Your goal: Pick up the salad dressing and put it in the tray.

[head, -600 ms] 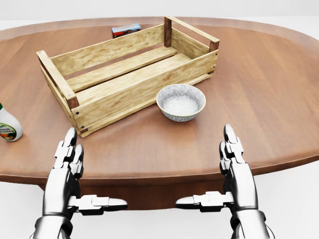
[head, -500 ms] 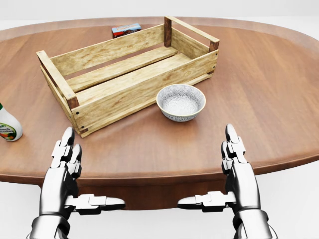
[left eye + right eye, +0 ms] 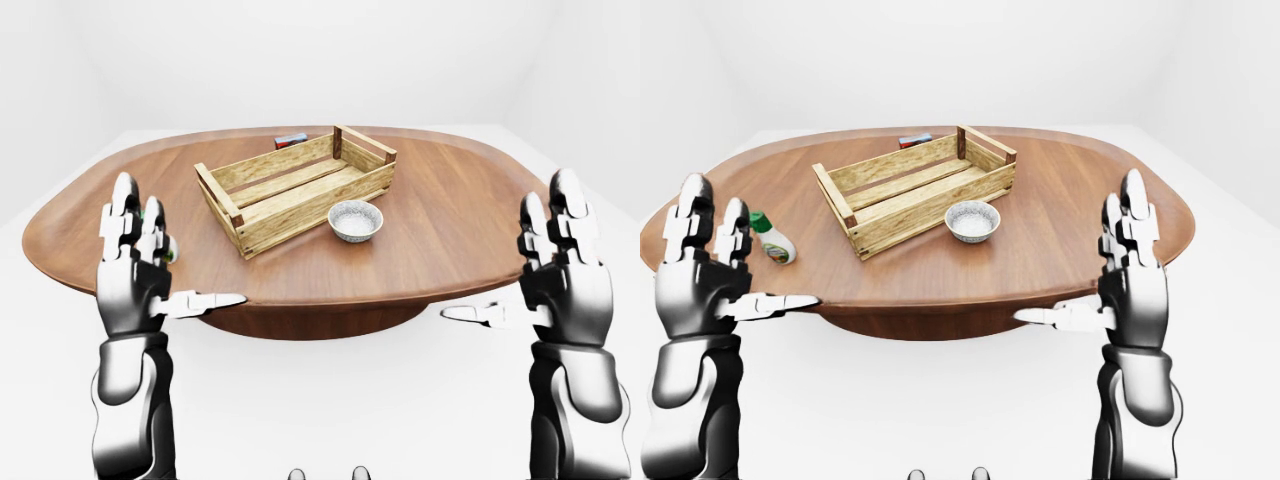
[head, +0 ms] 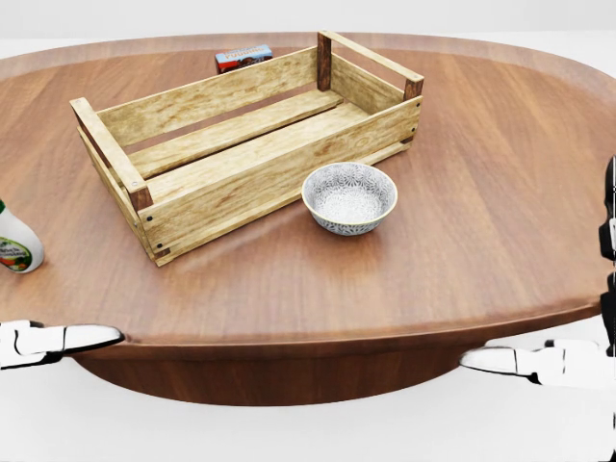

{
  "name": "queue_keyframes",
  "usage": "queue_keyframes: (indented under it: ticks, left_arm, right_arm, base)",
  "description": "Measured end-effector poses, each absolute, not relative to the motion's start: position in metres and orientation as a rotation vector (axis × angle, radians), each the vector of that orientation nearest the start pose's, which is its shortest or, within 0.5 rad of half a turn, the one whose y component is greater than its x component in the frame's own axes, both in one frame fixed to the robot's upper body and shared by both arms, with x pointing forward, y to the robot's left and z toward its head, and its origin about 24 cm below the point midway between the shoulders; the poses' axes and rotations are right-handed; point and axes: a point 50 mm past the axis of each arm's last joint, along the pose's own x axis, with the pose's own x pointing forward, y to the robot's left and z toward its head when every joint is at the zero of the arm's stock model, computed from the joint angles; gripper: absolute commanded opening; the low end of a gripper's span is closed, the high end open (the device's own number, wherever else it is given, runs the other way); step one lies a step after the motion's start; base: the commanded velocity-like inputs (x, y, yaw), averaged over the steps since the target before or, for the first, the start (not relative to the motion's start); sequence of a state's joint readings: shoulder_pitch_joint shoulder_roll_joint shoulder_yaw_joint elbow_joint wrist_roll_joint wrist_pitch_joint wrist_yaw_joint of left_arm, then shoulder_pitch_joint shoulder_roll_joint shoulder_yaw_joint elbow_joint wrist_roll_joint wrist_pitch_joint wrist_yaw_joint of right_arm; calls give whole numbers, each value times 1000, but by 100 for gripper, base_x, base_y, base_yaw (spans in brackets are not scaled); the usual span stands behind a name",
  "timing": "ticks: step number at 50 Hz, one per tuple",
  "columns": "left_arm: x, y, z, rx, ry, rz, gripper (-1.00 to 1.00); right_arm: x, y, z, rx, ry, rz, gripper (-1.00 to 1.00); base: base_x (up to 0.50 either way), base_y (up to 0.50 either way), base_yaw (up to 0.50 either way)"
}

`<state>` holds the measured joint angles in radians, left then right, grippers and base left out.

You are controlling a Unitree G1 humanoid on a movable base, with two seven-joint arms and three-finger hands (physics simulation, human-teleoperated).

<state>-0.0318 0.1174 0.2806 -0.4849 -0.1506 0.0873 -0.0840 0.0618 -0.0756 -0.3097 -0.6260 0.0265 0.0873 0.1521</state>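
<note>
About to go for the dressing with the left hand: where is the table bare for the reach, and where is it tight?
Bare wood lies between the salad dressing and the tray, and along the table edge nearest the camera. Tight only between the bowl and the tray. Tray interior is empty. Left hand is open.

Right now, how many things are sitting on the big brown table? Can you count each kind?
Wooden tray: 1
Bowl: 1
Salad dressing bottle: 1
Small box: 1
Total: 4 things on the table
</note>
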Motion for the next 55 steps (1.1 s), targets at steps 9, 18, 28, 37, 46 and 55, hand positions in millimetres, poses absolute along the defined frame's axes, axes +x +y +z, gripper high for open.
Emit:
queue_keyframes:
  ticks: [9,18,28,37,46,55]
  left_arm:
    - [208,244,202,116,-638,201,100]
    - [172,280,246,179,-833,323,100]
    - [151,297,265,209,-915,387,100]
    - [143,305,271,228,-935,419,100]
    - [144,310,269,245,-912,442,100]
    - [147,313,265,258,-882,455,100]
  right_arm:
    - [169,-233,211,-289,-684,-213,100]
    - [142,-245,235,-308,-821,-292,100]
    - [134,-241,247,-420,-865,-325,100]
    - [137,-239,246,-463,-846,-333,100]
    - [143,-239,241,-494,-799,-336,100]
    - [147,-237,237,-521,-768,-330,100]
  base:
    - [0,0,0]
    - [0,0,0]
    - [0,49,0]
    - [0,50,0]
    - [1,50,0]
    - [11,50,0]
